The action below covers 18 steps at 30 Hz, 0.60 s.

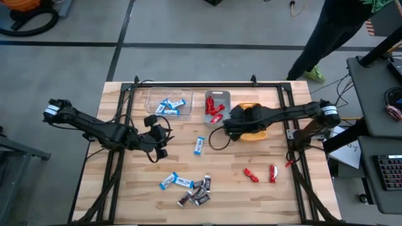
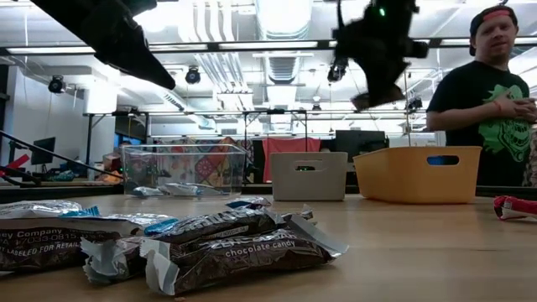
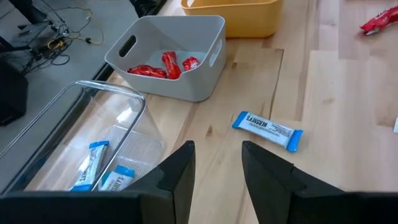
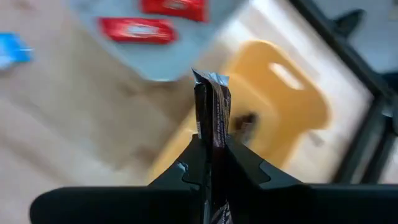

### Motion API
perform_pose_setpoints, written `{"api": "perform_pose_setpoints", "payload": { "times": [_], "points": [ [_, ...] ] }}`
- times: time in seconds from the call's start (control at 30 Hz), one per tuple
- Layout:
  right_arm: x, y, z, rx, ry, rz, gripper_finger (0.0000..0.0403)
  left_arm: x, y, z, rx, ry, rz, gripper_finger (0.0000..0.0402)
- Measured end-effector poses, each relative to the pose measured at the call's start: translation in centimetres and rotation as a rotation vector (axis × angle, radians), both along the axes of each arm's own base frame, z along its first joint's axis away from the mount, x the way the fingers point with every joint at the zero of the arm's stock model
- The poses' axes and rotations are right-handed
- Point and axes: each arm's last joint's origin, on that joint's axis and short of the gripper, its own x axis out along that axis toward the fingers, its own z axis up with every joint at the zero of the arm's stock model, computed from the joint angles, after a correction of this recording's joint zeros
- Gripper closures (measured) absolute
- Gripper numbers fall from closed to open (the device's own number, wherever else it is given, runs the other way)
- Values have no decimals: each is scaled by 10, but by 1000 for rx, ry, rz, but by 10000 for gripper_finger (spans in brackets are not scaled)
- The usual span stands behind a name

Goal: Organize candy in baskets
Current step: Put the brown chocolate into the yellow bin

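Observation:
My right gripper point(image 1: 230, 126) point(image 4: 211, 142) hangs over the orange-yellow basket point(image 1: 256, 125) point(image 4: 273, 106), shut on a dark brown bar point(image 4: 211, 102); in the low view it is high above the basket point(image 2: 417, 174). My left gripper point(image 1: 158, 134) point(image 3: 216, 169) is open, near the clear basket point(image 1: 168, 102) point(image 3: 93, 143), which holds blue-and-white bars. The grey-blue basket point(image 1: 217, 107) point(image 3: 168, 56) holds red pieces. One blue-and-white bar point(image 1: 200, 145) point(image 3: 267, 130) lies flat on the table ahead of the left fingers. My right gripper pinches the dark brown bar between its two fingers, with the wrapper edge-on. The bar's crimped end point(image 4: 211, 81) sticks out past the fingertips. The bar is lifted clear, above the orange-yellow basket; its free end point(image 2: 367, 101) points down from the gripper.
A pile of brown and blue-and-white bars point(image 1: 190, 187) point(image 2: 226, 239) lies near the table's near edge. Two red pieces point(image 1: 260, 174) lie to its right. A person point(image 2: 491, 92) stands beyond the table's far right corner. The black frame point(image 1: 201, 83) runs along the far edge.

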Motion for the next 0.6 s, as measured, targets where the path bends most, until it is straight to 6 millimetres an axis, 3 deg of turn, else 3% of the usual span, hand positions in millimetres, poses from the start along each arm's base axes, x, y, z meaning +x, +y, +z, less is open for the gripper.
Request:
{"api": "perform_pose_setpoints", "payload": {
  "times": [0.27,0.43,0.6],
  "points": [
    [-25,-40,-44,-51,91,-133,369,0,0,0,-42,-27,28,285],
    [-31,-52,-67,-41,85,-148,335,0,0,0,-59,-37,40,285],
    [-36,-56,-74,-31,104,-160,297,0,0,0,-106,-59,65,285]
  ]
}}
